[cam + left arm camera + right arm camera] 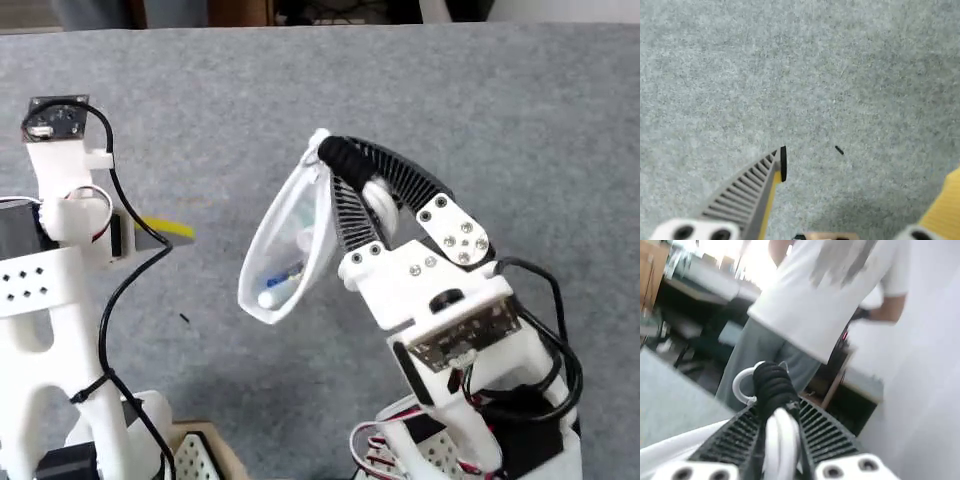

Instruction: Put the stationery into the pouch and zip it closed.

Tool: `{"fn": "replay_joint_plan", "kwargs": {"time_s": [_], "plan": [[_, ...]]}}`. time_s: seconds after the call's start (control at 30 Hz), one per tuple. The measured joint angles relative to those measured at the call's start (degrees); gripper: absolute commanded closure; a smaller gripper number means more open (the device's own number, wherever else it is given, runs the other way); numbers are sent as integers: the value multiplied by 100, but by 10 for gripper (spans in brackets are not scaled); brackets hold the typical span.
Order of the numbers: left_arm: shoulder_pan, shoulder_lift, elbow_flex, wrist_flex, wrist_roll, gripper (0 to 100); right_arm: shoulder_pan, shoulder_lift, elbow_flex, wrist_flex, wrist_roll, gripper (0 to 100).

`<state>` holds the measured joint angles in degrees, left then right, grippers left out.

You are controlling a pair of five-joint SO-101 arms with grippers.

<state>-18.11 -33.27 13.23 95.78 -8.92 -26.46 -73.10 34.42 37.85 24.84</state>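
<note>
The left arm's end effector (160, 235) is hovering low over the grey, felt-covered tabletop (450, 90) on the left side. In the left wrist view its end effector (865, 175) is standing wide apart, one ribbed grey finger (747, 192) on one side and one yellow finger (945, 212) on the other, with nothing but bare tabletop between them. A tiny black speck (839, 150) is lying on the felt just beyond that gap.

Toward the middle, the translucent white plastic pouch (285, 245) is hanging at a slant, upper end farther from the arms, lower end nearer them; whether the lower end is touching the tabletop cannot be told. Blue and white stationery pieces (283, 275) are showing through its wall, sitting in the lower half. A small white ring (741, 386) is sticking out at the pouch's upper end.

On the right, the right arm's end effector (335, 160) is pinching the pouch's upper edge, its black ribbed fingers (827, 432) pressing tight against the white material from both sides.
</note>
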Motion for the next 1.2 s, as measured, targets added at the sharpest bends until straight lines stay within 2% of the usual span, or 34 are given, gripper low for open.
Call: {"fn": "replay_joint_plan", "kwargs": {"time_s": [0.13, 0.33, 0.43, 0.57, 0.8, 1.0, 1.07, 1.2], "plan": [[0, 0, 176, 0, 0, 535, -316, 185, 545, -264, -149, 986], [0, 0, 176, 0, 0, 535, -826, 352, 774, -229, -1626, 986], [0, 0, 176, 0, 0, 535, -1099, 360, 756, 237, -2215, 986], [0, 0, 176, 0, 0, 535, -1688, 290, 264, 1196, -2418, 986], [0, 0, 176, 0, 0, 535, -1925, -158, -484, 2822, -2391, 986], [0, 0, 176, 0, 0, 534, -1952, -835, -774, 3763, -1125, 986], [0, 0, 176, 0, 0, 535, -1749, -985, -782, 3833, -747, 986], [0, 0, 176, 0, 0, 535, -1037, -1099, -782, 3833, -571, 986]]}}
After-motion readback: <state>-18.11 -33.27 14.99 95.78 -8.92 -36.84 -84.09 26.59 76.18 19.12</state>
